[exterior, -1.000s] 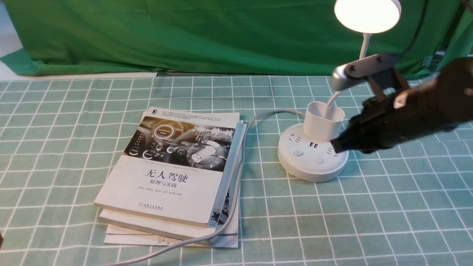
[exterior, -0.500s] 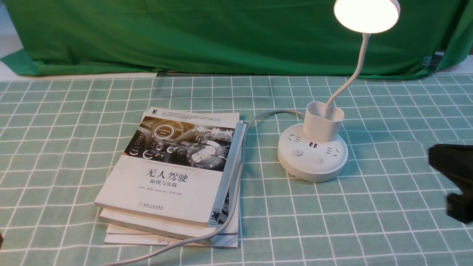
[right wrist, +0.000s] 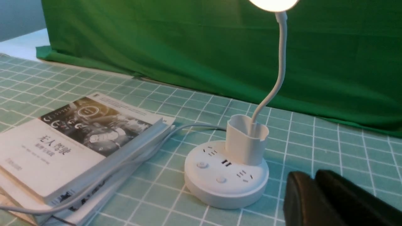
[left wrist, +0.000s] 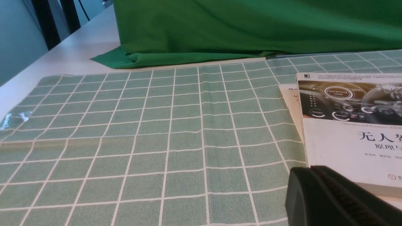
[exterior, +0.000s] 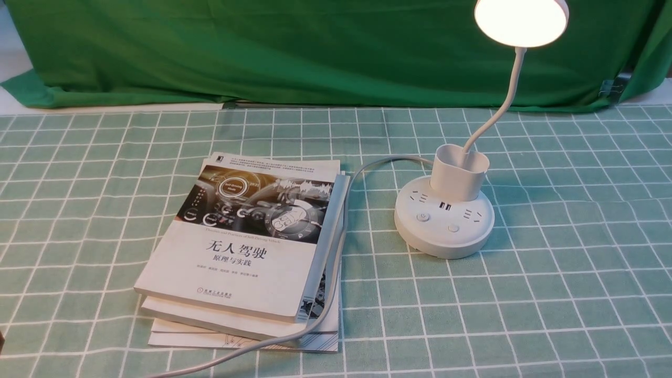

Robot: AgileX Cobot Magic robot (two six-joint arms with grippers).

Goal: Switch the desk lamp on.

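The desk lamp (exterior: 444, 231) stands upright on the table (exterior: 567, 294), right of its middle and closer to the far edge than to the near side of the visible surface. Its round head (exterior: 521, 18) glows bright white, so the lamp is on. A thin curved neck (exterior: 506, 102) rises from the cup-shaped holder (exterior: 458, 176) at the back of the puck base, whose top carries sockets and two buttons, the left one (exterior: 422, 217) bearing a power mark. Left of the lamp, well apart from it, lies a stack of books (exterior: 236, 252), the top one showing a car dashboard. A grey cable (exterior: 336, 273) runs from behind the holder, along the books' right side and over their near corner. A green cloth (exterior: 315, 52) hangs beyond the far edge. The left gripper (left wrist: 310, 171) is closed, its dark fingertips together with nothing between them. The right gripper (right wrist: 309, 175) (rather blurred in its wrist view) seems to have its tips near each other, but I cannot tell whether they are open or closed.
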